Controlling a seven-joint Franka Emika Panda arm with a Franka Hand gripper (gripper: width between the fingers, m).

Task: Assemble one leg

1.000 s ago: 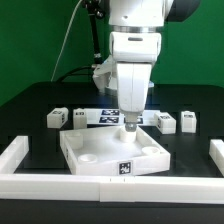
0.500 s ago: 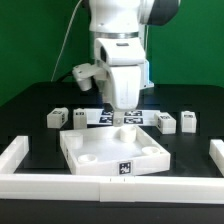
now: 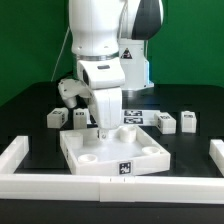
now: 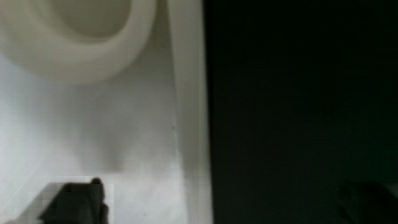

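Observation:
The large white square panel [image 3: 110,152] lies in the middle of the table, with round holes near its corners. My gripper [image 3: 104,132] hangs low near the middle of its far edge. Two legs [image 3: 57,117] with tags stand to the exterior view's left of the panel, the second one [image 3: 80,118] beside the arm. Two more legs [image 3: 167,122] [image 3: 187,121] stand at its right. In the wrist view the panel [image 4: 89,130] and one round hole [image 4: 71,30] fill one side, dark table the other. My gripper [image 4: 222,205] is open and empty, one fingertip [image 4: 75,203] over the panel.
The marker board [image 3: 135,117] lies behind the panel. White border rails run along the front [image 3: 110,184], the exterior view's left [image 3: 15,158] and right [image 3: 216,150]. A green wall stands at the back.
The arm has swung toward the exterior view's left, from just right of the panel's far middle to just left of it. The gripper stays low and empty. The parts have not moved.

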